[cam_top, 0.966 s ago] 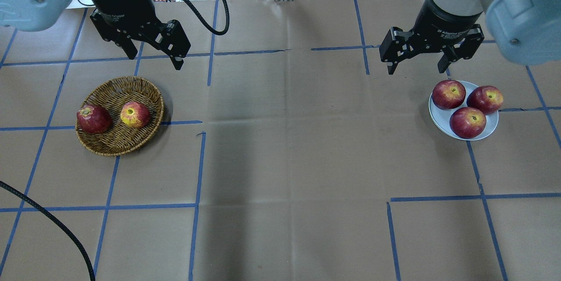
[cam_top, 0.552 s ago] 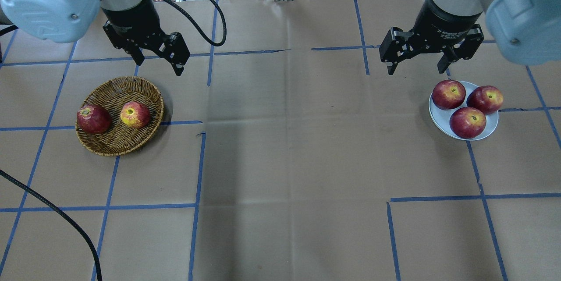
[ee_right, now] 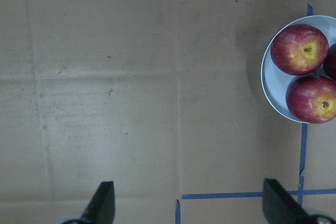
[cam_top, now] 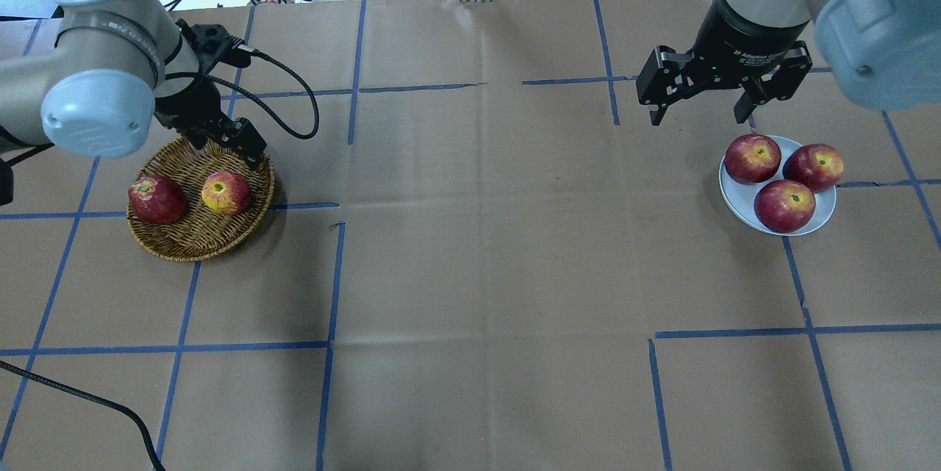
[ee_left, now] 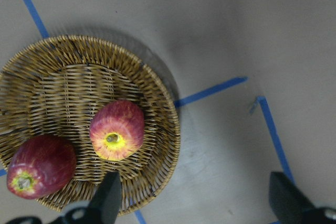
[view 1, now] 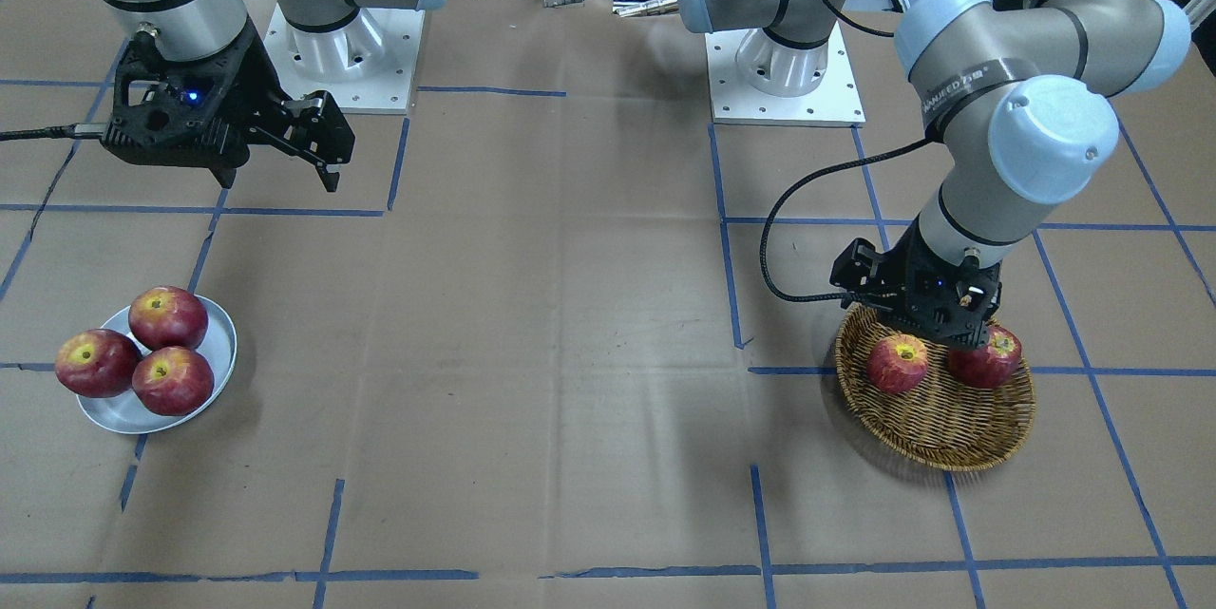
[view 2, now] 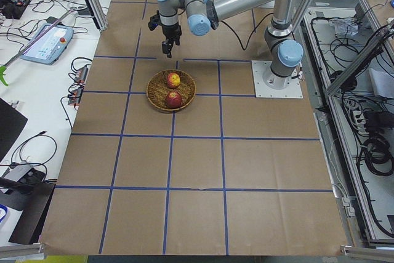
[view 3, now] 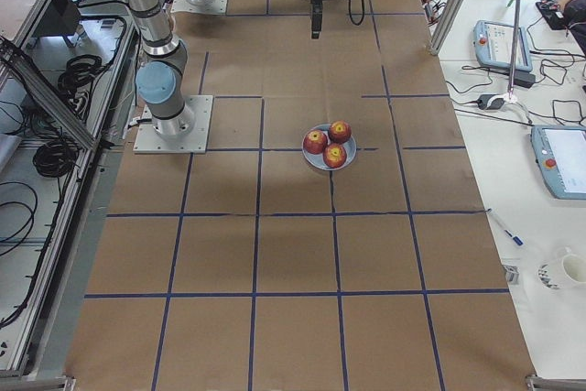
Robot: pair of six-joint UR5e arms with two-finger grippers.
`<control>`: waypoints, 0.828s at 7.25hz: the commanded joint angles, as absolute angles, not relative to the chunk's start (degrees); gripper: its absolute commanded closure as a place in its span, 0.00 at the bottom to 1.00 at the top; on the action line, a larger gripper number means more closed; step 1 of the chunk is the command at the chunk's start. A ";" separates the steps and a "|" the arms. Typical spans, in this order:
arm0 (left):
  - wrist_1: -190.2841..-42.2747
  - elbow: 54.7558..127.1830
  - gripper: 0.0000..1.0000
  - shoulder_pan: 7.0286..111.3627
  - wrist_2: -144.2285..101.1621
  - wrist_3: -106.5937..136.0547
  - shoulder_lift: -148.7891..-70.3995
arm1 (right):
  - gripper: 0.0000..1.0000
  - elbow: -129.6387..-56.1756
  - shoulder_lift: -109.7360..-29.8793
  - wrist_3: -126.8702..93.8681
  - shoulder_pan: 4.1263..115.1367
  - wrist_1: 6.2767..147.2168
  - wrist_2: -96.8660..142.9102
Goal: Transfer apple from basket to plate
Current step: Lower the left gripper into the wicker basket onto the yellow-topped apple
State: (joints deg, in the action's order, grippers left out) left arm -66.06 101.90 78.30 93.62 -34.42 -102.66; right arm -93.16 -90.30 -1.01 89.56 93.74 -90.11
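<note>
The bench (cam_top: 470,250) is covered in brown paper crossed by blue tape lines. The left arm (cam_top: 88,81) reaches in from 9 o'clock in the overhead view and hangs over the far rim of the basket (cam_top: 184,239); the right arm (cam_top: 764,8) comes in at 1 o'clock.

The basket sits at the 9 o'clock side of the overhead view. In the front-facing view the left wrist covers its far rim and part of the dark apple (view 1: 988,364). The plate (cam_top: 739,195) lies at 3 o'clock, well apart from the basket, carrying three glossy red apples (cam_top: 785,205) that touch one another and hide most of its floor; the right wrist camera cuts off one of them at its edge.

The left gripper (cam_top: 228,142) hovers over the basket's far rim, its fingers (ee_left: 107,200) spread wide and gripping nothing; only their tips show in the wrist view. The right gripper (cam_top: 698,100) hangs at 11 o'clock of the plate, fingers (ee_right: 102,203) likewise spread and empty.

The apple (cam_top: 226,192) lies inside the basket, toward its 3 o'clock side, just beside the dark apple (cam_top: 156,199) at its 9 o'clock. Its yellow stem hollow faces up and tips slightly toward 9 o'clock, so its stem axis stands close to upright. The stem itself is too small to make out.
</note>
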 commanded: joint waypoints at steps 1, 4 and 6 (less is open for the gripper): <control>-60.21 103.54 0.02 74.11 93.60 -37.96 -107.47 | 0.00 -93.16 -90.35 -0.97 89.56 93.78 -90.17; -55.99 104.94 0.02 73.22 93.43 -38.06 -111.34 | 0.00 -93.16 -90.26 -0.97 89.56 93.78 -90.09; -55.99 103.90 0.02 72.43 93.43 -38.06 -113.72 | 0.00 -93.16 -90.26 -0.97 89.56 93.87 -90.09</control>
